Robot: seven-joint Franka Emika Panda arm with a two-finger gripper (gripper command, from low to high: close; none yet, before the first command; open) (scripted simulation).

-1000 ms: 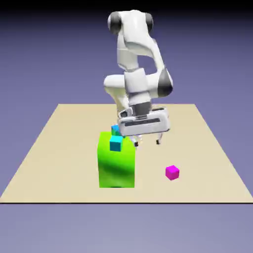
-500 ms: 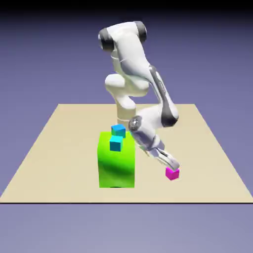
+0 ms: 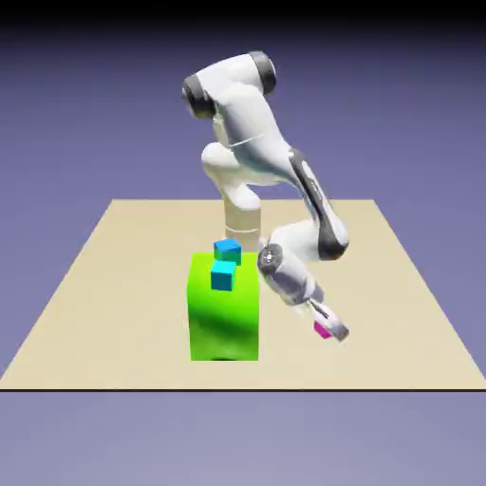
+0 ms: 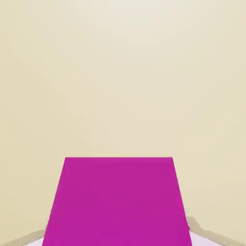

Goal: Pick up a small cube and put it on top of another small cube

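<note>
The small magenta cube (image 3: 321,328) rests on the tan table (image 3: 114,313) to the exterior view's right of the green block. My gripper (image 3: 328,329) is slanted down onto it, and one finger hides part of the cube. In the hand view the magenta cube (image 4: 117,202) fills the bottom middle. Only thin grey slivers of the fingertips (image 4: 194,227) show, tight against its lower corners. The gripper looks shut on the cube, which still sits at table height.
A tall green block (image 3: 224,308) stands left of the gripper in the exterior view. A blue small cube (image 3: 227,251) lies on its top, and a cyan one (image 3: 222,275) sits at its front upper edge.
The arm swung from above the green block down to the magenta cube. In the last half second the gripper sank lower around it and now covers part of it.
</note>
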